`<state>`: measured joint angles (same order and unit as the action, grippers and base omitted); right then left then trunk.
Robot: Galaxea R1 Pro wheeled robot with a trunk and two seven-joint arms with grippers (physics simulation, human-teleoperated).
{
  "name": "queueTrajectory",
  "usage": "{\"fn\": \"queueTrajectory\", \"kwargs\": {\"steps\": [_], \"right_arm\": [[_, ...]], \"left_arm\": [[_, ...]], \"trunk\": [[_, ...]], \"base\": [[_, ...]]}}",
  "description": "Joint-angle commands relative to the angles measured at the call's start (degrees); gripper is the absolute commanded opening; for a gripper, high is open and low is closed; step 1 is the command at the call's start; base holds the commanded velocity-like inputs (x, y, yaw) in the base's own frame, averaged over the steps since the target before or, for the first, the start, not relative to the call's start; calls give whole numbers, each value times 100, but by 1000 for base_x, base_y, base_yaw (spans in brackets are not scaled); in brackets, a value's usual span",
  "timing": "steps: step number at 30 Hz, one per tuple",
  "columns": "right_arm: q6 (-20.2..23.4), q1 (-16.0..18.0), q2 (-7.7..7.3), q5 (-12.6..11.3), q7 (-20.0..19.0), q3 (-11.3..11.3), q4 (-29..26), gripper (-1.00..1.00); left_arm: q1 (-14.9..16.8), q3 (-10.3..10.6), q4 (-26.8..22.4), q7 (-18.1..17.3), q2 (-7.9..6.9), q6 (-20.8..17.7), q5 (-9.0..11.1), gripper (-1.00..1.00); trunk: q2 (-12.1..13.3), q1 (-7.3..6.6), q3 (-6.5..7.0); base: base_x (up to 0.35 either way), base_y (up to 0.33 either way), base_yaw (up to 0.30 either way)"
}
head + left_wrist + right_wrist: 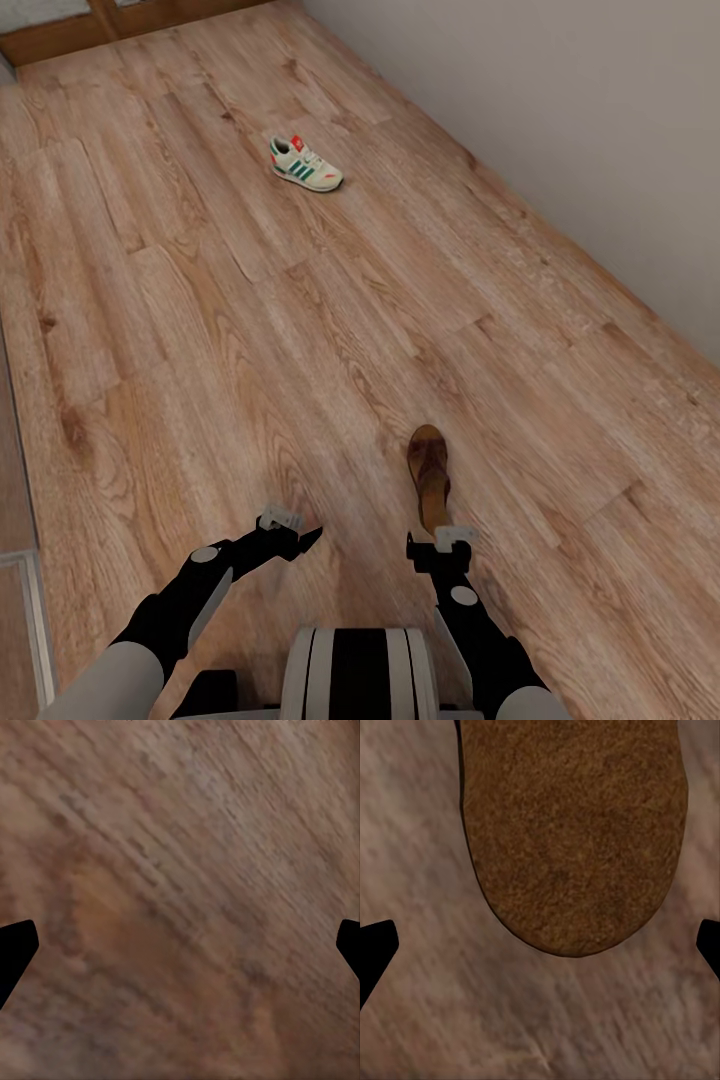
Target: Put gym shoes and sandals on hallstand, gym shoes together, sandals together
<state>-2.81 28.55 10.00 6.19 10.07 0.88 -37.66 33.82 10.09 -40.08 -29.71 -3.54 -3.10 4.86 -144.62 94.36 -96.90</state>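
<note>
Our right gripper hangs spread wide over the sandal on the corridor floor, touching nothing. Our left gripper, equally spread, holds nothing. One gym shoe lies far ahead.

likely home corridor: plank floor

The sandal's far end is cut off at 12 o'clock; the right gripper covers its near end in the head view.

Head view high over floor — wrist views close, downward
</note>
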Motion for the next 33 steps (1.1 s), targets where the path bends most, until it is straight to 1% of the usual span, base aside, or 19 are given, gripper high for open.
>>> {"fn": "queueTrajectory", "kwargs": {"steps": [1,3,6,10,15,16,17,21,22,33], "right_arm": [[-1,2,0,58,39,9,4,100],[-1,2,0,58,39,9,4,100],[-1,2,0,58,39,9,4,100],[-1,2,0,58,39,9,-1,100],[-1,2,0,58,39,9,-4,100],[-1,2,0,58,39,9,-4,100],[-1,2,0,58,39,9,-4,100],[-1,2,0,58,39,9,-5,100],[-1,2,0,58,39,9,-5,100],[-1,2,0,58,39,9,-5,100]], "left_arm": [[1,22,-9,-5,-6,-33,53,100],[1,21,-14,-8,-6,-31,55,100],[-8,23,-161,-15,0,-30,57,100],[-52,22,-712,2,-10,-47,57,100],[-63,14,-1069,7,-40,-58,63,100],[-63,14,-1069,7,-40,-58,63,100],[-67,13,-1214,10,-50,-68,68,100],[-73,11,-1471,19,-52,-104,73,100],[-76,13,-1615,24,-46,-124,75,100],[-85,10,-1701,27,-66,-138,76,100]], "trunk": [[-1,-1,-4],[-1,-1,-5],[-1,-1,-6],[-1,-1,-6],[-1,-1,-6],[-1,-1,-6],[-1,-1,-6],[-1,-1,-6],[-1,-1,-6],[-1,-1,-6]], "base": [[0,0,0],[0,0,0],[0,0,0],[0,0,0],[0,0,0],[0,0,0],[0,0,0],[0,0,0],[0,0,0],[0,0,0]]}}
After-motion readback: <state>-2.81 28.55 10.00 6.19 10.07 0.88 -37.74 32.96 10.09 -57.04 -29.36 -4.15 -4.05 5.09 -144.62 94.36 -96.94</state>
